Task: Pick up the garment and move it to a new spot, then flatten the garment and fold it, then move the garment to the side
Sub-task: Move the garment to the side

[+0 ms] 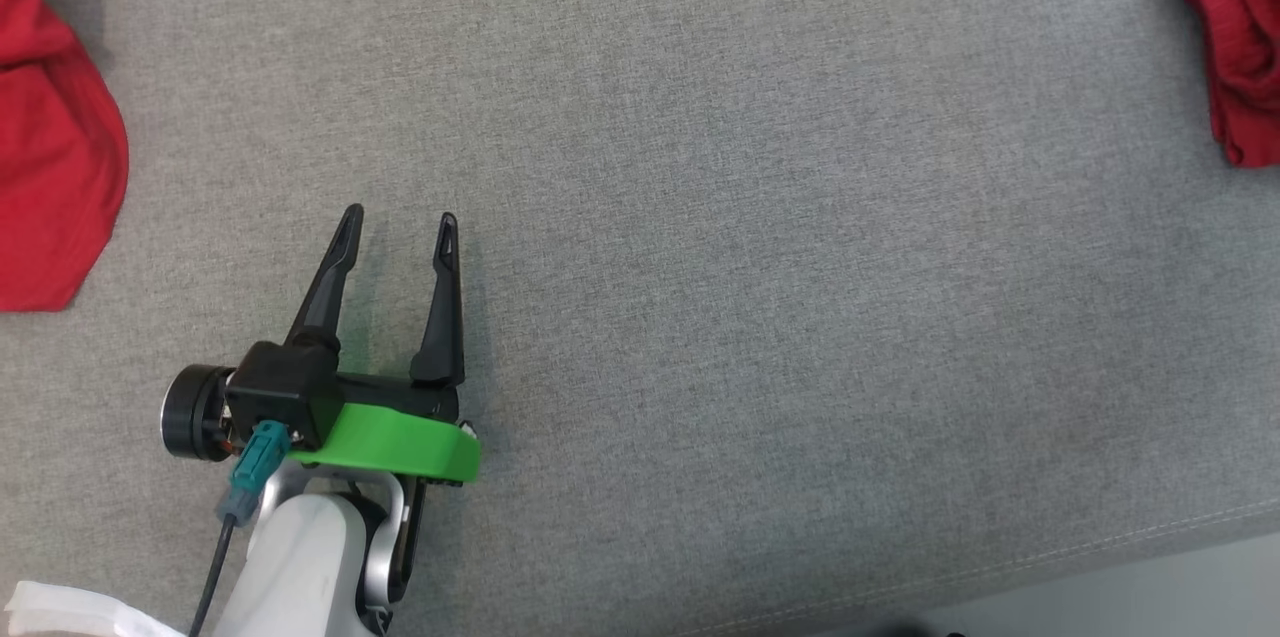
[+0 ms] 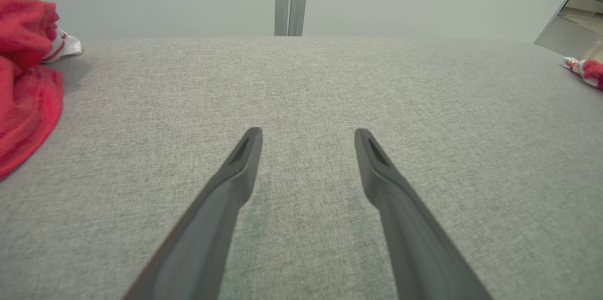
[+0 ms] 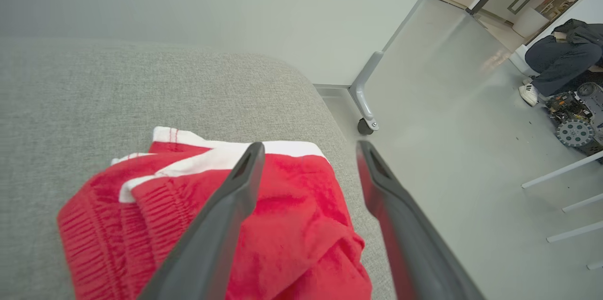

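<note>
A folded red garment [image 3: 292, 206] with white trim lies at the right end of the grey padded surface [image 3: 94, 102], close to its edge. My right gripper [image 3: 311, 147] hovers just above the garment, fingers apart, holding nothing. The same garment [image 1: 1240, 37] sits at the top right corner of the head view and shows small at the far right [image 2: 586, 70] in the left wrist view. My left gripper [image 1: 400, 217] rests open over bare grey fabric at the lower left, and its fingers [image 2: 245, 158] have nothing between them.
Another red cloth [image 1: 50, 147] lies bunched at the left edge [image 2: 23, 102]. The surface's front edge meets the pale floor [image 1: 1150, 587] at lower right. Beyond the right end stand a wheeled frame leg [image 3: 365, 97] and a seated person [image 3: 560, 62].
</note>
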{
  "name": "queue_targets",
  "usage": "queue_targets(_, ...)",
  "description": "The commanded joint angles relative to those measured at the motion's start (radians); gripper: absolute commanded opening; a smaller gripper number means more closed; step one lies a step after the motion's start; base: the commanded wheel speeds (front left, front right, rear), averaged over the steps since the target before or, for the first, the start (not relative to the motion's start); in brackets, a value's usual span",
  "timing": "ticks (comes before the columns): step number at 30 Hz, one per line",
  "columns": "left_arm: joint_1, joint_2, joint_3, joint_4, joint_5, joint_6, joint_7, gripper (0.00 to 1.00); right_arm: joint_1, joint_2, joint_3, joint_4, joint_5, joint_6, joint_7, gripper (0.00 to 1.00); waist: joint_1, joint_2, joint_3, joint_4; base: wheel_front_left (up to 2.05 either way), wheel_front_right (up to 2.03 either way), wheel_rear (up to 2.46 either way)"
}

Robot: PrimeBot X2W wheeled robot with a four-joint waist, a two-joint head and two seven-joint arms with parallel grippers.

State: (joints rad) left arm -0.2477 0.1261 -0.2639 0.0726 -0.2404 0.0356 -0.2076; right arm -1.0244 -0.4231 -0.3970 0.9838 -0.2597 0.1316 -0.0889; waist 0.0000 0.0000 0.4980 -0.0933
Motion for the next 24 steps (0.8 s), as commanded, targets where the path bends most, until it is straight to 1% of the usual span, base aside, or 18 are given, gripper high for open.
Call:
queue_targets(1, -0.016, 0.003, 0.001, 0.007, -0.004, 0.003, -0.006, 1.0, -0.011, 0.013, -0.007, 0.004, -0.016, -0.002, -0.016, 1.0, 0.0, 0.0, -0.008, -0.003, 0.0, 0.0, 0.0)
queue_targets(6, -0.014, -0.004, 0.011, 0.025, -0.026, 0.004, -0.018, 1.0, -0.024, 0.052, 0.0, 0.017, -0.045, -0.002, -0.051, 1.0, 0.0, 0.0, -0.043, -0.008, 0.0, 0.0, 0.0)
queue_targets(9, -0.012, -0.008, 0.02, 0.054, -0.038, 0.006, -0.028, 1.0, -0.023, 0.083, 0.02, 0.032, -0.047, -0.002, -0.084, 1.0, 0.0, 0.0, -0.088, -0.008, 0.0, 0.0, 0.0)
queue_targets(17, 0.026, -0.027, 0.05, 0.126, -0.07, 0.013, -0.05, 1.0, 0.019, 0.174, 0.131, 0.078, -0.008, -0.002, -0.148, 1.0, 0.0, 0.0, -0.245, 0.01, 0.0, 0.0, 0.0)
queue_targets(21, 0.057, -0.035, 0.072, 0.157, -0.09, 0.018, -0.057, 1.0, 0.065, 0.232, 0.194, 0.077, 0.035, -0.002, -0.168, 1.0, 0.0, 0.0, -0.325, 0.024, 0.0, 0.0, 0.0)
queue_targets(24, 0.084, -0.038, 0.092, 0.177, -0.099, 0.022, -0.057, 1.0, 0.115, 0.267, 0.24, 0.051, 0.074, -0.002, -0.175, 1.0, 0.0, 0.0, -0.375, 0.036, 0.0, 0.0, 0.0)
